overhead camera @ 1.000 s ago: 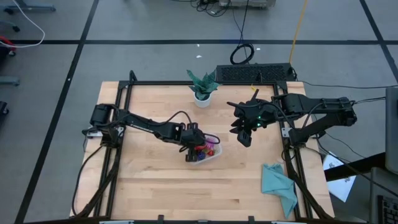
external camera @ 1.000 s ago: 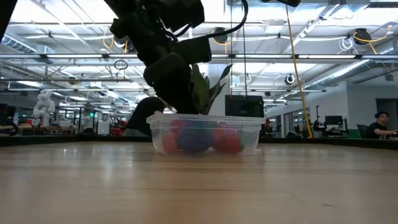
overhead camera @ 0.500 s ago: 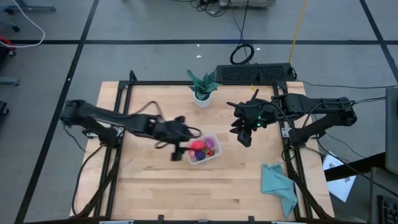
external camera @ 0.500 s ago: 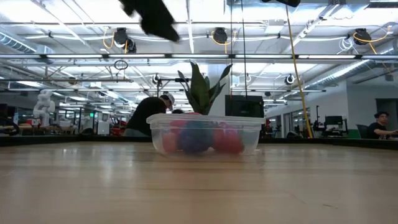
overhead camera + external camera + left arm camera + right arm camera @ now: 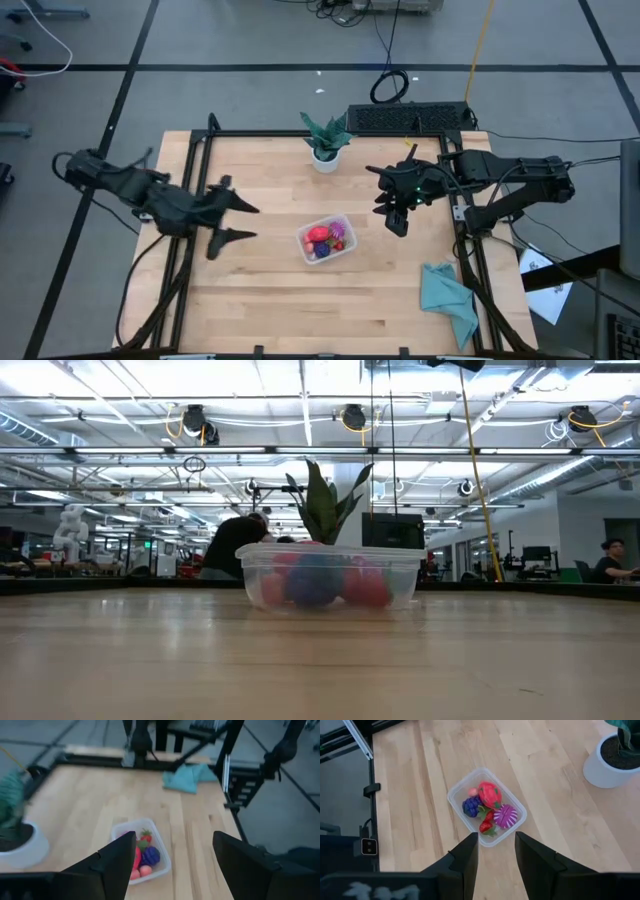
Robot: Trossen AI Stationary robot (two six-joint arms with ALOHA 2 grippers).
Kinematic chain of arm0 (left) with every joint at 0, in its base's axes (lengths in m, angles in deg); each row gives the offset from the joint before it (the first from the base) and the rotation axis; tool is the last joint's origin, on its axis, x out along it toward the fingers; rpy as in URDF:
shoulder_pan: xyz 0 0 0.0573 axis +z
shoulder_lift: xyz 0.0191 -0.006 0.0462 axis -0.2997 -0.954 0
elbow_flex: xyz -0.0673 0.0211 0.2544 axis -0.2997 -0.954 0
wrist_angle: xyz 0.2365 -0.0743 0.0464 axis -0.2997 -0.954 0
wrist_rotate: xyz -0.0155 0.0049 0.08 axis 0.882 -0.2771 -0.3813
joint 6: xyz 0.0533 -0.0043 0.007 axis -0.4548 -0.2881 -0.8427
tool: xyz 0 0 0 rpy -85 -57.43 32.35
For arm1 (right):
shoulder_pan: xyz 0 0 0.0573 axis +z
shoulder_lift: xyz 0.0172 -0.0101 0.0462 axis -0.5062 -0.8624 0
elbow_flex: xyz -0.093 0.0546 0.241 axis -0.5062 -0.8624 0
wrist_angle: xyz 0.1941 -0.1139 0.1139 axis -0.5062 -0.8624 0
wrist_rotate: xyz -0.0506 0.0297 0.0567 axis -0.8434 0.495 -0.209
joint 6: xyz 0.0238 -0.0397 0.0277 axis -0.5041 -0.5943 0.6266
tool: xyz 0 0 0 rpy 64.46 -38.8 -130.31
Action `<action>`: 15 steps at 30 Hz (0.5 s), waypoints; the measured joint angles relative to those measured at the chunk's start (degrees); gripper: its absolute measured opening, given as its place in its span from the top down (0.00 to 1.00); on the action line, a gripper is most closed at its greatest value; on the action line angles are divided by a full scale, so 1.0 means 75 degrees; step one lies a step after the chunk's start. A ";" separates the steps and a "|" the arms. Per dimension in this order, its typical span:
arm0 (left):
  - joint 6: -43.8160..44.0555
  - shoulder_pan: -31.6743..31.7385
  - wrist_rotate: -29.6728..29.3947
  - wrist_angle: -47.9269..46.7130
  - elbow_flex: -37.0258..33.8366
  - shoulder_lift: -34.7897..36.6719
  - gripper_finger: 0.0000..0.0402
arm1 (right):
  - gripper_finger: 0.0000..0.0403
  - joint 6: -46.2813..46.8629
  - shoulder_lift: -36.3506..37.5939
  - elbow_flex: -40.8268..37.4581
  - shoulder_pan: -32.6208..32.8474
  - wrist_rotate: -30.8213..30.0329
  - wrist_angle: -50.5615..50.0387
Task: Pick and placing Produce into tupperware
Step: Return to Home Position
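Clear plastic rectangular tupperware [image 5: 521, 814] of red-and-purple toy produce [image 5: 490, 794] lies nearer the right gripper [image 5: 397, 228] than the left gripper [image 5: 255, 221], both with jaws apart.

No text, label or number can be read. Nothing legible is seen on the light wooden table [image 5: 270, 300]

Red, pink, purple produce [image 5: 487, 802]; clear tupperware [image 5: 464, 781]; seemingly teal cloth [image 5: 192, 774]

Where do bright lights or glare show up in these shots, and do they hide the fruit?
Low view: bright ceiling lights sit behind the tupperware, yet the produce shows through its clear wall. Right wrist view: even light, no glare on it. High view: table evenly lit, faint shadows.
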 joint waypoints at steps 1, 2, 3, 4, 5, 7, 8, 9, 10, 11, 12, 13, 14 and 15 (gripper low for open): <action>0.0001 -0.0123 -0.0190 -0.0028 0.0003 0.0152 0.34 | 0.70 -0.0022 0.0016 0.0000 0.0000 -0.0002 -0.0011; 0.0040 -0.0242 -0.0336 -0.0094 0.0003 0.0288 0.35 | 0.70 -0.0063 0.0028 0.0000 0.0000 -0.0006 -0.0004; 0.0120 -0.0339 -0.0465 -0.0141 0.0003 0.0400 0.35 | 0.70 -0.0137 0.0039 0.0000 0.0000 -0.0006 -0.0002; 0.0198 -0.0420 -0.0567 -0.0190 0.0003 0.0501 0.36 | 0.70 -0.0212 0.0060 -0.0001 0.0000 -0.0006 -0.0010; 0.0251 -0.0486 -0.0672 -0.0298 0.0003 0.0567 0.37 | 0.70 -0.0289 0.0076 0.0000 0.0000 -0.0007 -0.0007; 0.0317 -0.0588 -0.0822 -0.0485 0.0003 0.0629 0.38 | 0.70 -0.0423 0.0089 0.0000 -0.0005 -0.0042 -0.0004; 0.0316 -0.0626 -0.0876 -0.0577 0.0003 0.0631 0.38 | 0.70 -0.0514 0.0089 0.0000 -0.0018 -0.0047 -0.0004; 0.0318 -0.0660 -0.0905 -0.0734 0.0002 0.0624 0.39 | 0.70 -0.0605 0.0087 -0.0003 -0.0032 -0.0050 -0.0004; 0.0317 -0.0673 -0.0906 -0.0897 0.0000 0.0619 0.39 | 0.70 -0.0728 0.0087 -0.0003 -0.0055 -0.0050 -0.0004; 0.0313 -0.0686 -0.0910 -0.1025 0.0000 0.0617 0.40 | 0.70 -0.0840 0.0087 -0.0002 -0.0070 -0.0061 -0.0004; 0.0296 -0.0697 -0.0920 -0.1147 0.0000 0.0619 0.40 | 0.70 -0.0950 0.0087 0.0000 -0.0109 -0.0064 -0.0004; 0.0222 -0.0696 -0.0978 -0.1307 0.0000 0.0620 0.40 | 0.70 -0.1038 0.0087 0.0000 -0.0158 -0.0067 -0.0001; 0.0145 -0.0696 -0.1107 -0.1455 0.0000 0.0620 0.40 | 0.70 -0.1135 0.0095 -0.0001 -0.0214 -0.0069 -0.0001; 0.0085 -0.0696 -0.1284 -0.1540 0.0000 0.0622 0.40 | 0.70 -0.1223 0.0122 -0.0002 -0.0287 -0.0070 -0.0003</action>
